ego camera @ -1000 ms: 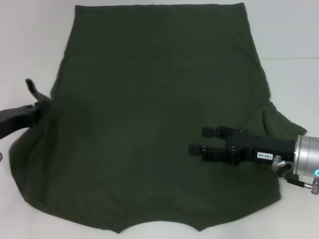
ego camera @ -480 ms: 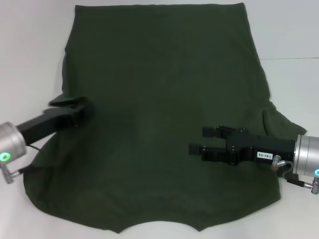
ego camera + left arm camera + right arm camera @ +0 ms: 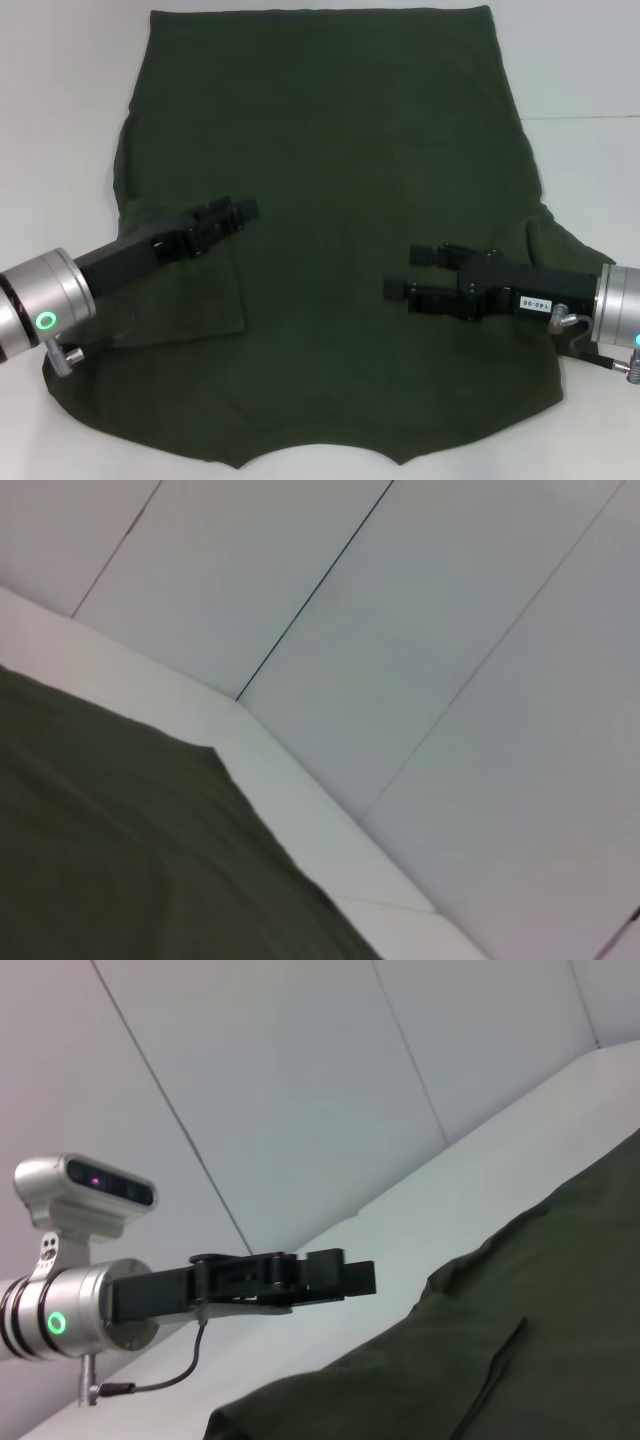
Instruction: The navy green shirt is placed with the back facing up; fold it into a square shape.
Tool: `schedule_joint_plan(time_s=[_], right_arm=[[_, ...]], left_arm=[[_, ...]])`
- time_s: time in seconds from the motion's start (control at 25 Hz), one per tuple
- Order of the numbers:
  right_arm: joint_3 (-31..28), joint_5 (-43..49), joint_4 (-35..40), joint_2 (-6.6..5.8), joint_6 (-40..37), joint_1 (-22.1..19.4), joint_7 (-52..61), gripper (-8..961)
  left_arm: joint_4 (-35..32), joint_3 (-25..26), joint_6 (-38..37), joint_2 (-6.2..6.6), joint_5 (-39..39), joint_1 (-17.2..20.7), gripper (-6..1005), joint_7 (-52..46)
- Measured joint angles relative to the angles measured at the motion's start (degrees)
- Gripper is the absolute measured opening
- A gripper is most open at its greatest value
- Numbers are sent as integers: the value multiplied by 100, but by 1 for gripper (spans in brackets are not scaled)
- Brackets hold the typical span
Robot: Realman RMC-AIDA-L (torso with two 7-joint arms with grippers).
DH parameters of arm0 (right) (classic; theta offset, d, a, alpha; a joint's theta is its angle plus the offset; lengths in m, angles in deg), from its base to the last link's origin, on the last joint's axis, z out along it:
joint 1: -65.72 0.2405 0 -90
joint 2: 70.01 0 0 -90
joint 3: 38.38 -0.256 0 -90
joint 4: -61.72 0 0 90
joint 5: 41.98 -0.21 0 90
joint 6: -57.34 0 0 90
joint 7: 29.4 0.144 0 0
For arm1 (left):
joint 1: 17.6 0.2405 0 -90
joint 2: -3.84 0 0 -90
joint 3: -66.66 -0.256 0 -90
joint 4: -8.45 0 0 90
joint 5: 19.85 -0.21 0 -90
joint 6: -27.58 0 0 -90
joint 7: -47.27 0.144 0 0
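Left sleeve folded in on the one olive shirt

The left gripper (image 3: pixel 236 212) hovers over the folded sleeve, its jaws opening and empty. The single navy green shirt (image 3: pixel 330 200) lies flat, back up, covering the white table (image 3: pixel 60 100); soft, light knit, likely best pinched at hem or sleeve edges. The right gripper (image 3: pixel 405 275) hangs open over its right half.

label: small white sticker on right pincer (image 3: pixel 410 278) body, printed characters too small to read | navy green shirt (image 3: pixel 330 150): plain back, no lettering visible | elsewhere: no readable text
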State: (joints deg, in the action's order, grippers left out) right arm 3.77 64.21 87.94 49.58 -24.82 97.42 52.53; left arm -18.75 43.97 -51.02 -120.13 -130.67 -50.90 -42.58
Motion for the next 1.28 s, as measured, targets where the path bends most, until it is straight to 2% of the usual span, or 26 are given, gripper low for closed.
schedule_joint_plan(time_s=[0.2,0.24,0.4,0.56,0.72,0.76,0.8,1.04,1.28], right_arm=[[-37,-50,12,-35,-44,-38,248,915],[-50,-51,53,-46,-49,-54,397,915],[-78,-47,232,-130,-110,-119,1118,915],[-78,-20,381,-282,-110,-210,1858,915],[-91,-15,416,-514,211,-303,2564,915],[-103,-9,417,-623,378,-346,2904,915],[-103,-9,417,-623,378,-346,2904,915],[-111,53,476,-809,590,-552,3784,914],[-207,536,882,-827,572,-812,4610,914]], left_arm=[[-29,0,-504,25,36,55,481,175],[-19,-3,-1048,31,35,105,523,470],[1,-88,-1824,18,-13,182,676,1064],[56,-534,-2182,-1,-33,262,811,1734],[226,-1119,-2064,-10,-36,314,921,2496],[245,-1267,-1998,-11,-36,316,948,2624],[247,-1340,-1967,-11,-36,317,948,2679],[249,-1986,-1571,-13,-36,322,949,3098],[272,-2158,-1398,-13,-35,279,949,3108]])
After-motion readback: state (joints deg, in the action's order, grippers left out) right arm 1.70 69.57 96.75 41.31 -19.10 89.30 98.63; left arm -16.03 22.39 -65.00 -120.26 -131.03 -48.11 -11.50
